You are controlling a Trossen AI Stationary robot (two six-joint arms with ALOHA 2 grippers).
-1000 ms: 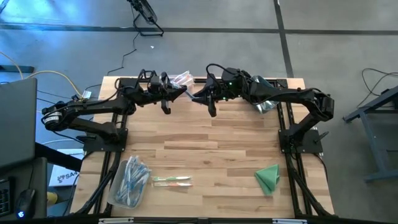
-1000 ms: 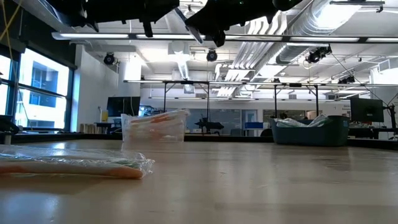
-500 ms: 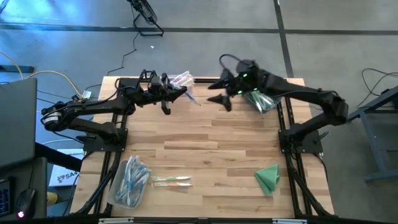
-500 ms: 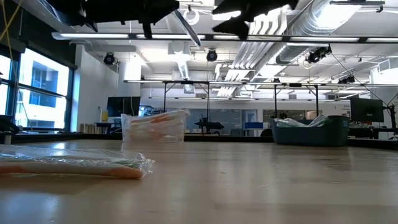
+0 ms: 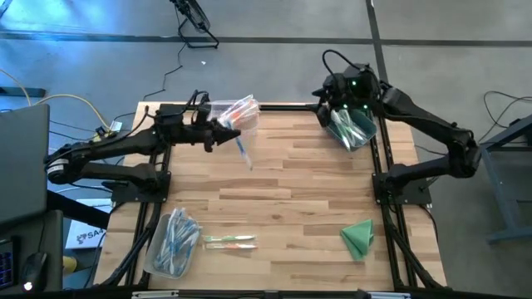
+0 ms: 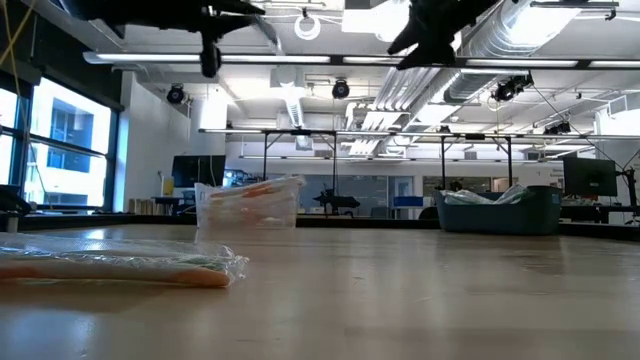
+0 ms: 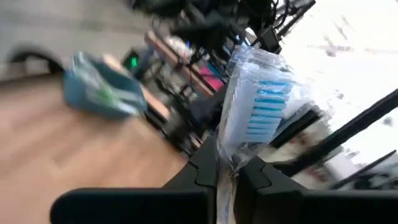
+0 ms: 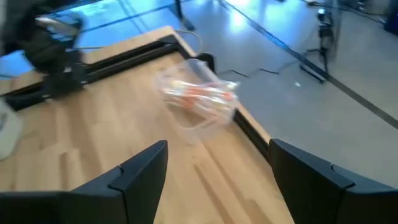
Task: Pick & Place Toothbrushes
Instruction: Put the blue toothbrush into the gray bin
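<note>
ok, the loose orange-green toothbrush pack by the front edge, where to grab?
Take the toothbrush pack at mid-length, straight down from above, jaws across its narrow width. It lies flat on the table, long axis left-right, likely too low for a side approach. The bin of blue toothbrushes sits close by its left end, so keep off that end.

You are working in a big open lab or workshop hall: exposed ceiling ducts (image 6: 520, 25) are running overhead, monitors (image 6: 590, 177) are standing on far benches, and cables (image 5: 179, 62) are trailing over the grey floor (image 5: 274, 66).
</note>
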